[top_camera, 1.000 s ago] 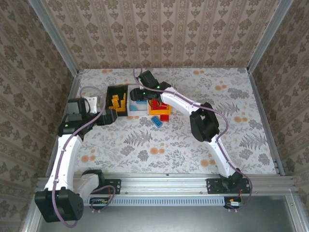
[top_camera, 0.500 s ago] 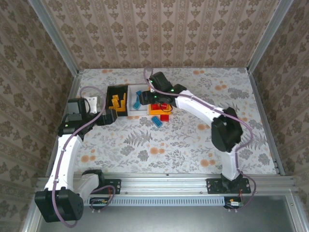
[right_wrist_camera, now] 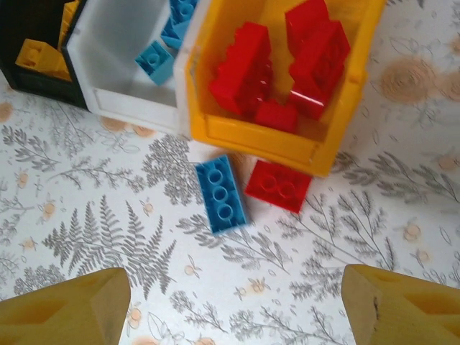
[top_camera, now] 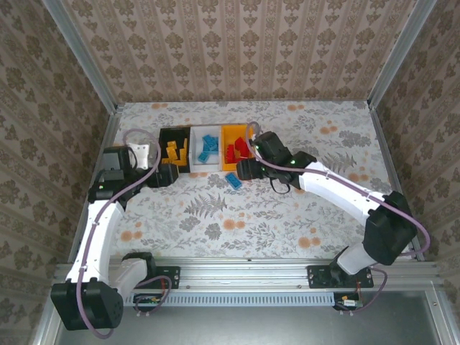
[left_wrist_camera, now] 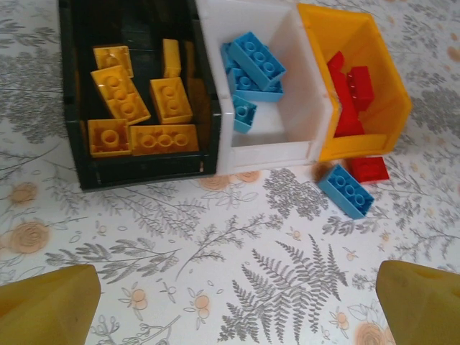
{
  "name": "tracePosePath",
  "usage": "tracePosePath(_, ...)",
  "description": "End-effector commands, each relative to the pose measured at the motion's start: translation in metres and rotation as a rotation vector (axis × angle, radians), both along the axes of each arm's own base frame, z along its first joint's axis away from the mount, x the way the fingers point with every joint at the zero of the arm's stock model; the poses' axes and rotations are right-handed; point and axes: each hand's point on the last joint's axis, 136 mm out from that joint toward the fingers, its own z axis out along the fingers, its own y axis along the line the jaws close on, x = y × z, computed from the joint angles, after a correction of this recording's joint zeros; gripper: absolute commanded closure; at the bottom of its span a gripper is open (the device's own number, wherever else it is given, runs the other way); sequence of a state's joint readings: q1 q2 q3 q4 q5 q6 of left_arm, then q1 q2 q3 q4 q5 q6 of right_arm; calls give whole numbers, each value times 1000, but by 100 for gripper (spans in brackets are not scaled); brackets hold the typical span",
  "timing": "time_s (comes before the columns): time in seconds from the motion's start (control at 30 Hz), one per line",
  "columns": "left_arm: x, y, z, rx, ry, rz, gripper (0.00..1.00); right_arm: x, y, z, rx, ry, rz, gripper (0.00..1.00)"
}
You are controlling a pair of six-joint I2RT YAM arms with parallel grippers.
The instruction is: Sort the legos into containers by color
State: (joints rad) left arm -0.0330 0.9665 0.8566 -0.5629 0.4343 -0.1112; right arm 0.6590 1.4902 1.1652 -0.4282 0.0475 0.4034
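Observation:
Three containers stand side by side. The black bin [top_camera: 175, 149] [left_wrist_camera: 79, 144] holds orange-yellow legos [left_wrist_camera: 171, 99]. Blue legos [left_wrist_camera: 251, 65] lie in the white bin [top_camera: 206, 151] [left_wrist_camera: 280, 136] [right_wrist_camera: 115, 65]. The orange-yellow bin [top_camera: 224, 136] [left_wrist_camera: 374, 86] [right_wrist_camera: 266, 140] holds red legos [right_wrist_camera: 287, 61]. A loose blue brick [top_camera: 233, 180] [left_wrist_camera: 345, 190] [right_wrist_camera: 221, 194] and a loose red brick [left_wrist_camera: 368, 169] [right_wrist_camera: 278, 186] lie on the cloth just in front of it. My right gripper [top_camera: 244, 171] [right_wrist_camera: 233, 316] hovers open and empty just near of these two. My left gripper [top_camera: 164, 175] [left_wrist_camera: 233, 309] stands open and empty in front of the black bin.
A floral cloth [top_camera: 287, 215] covers the table, with bare room across its near and right parts. Patterned walls and aluminium rails [top_camera: 388, 144] close in the sides and back. The right arm's forearm [top_camera: 338, 190] stretches over the right half of the table.
My right gripper has pulled back from over the bins toward the near side, now in front of the orange-yellow bin, and its fingers have spread wider. The left arm has barely moved.

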Motion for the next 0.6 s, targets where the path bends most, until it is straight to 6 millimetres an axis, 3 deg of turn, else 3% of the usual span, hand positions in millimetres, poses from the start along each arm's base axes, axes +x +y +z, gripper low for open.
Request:
tracePosePath(0.0, -4, -16, 15, -22, -96, -95, 0, -7, -13, -1, 3, -19, -46, 20)
tracePosePath(0.37, -39, -49, 40, 17, -484, -322, 0, -20, -8, -29, 49, 38, -36, 11)
tracePosePath(0.57, -41, -49, 33, 39, -487, -317, 0, -23, 5, -44, 51, 73, -7, 9)
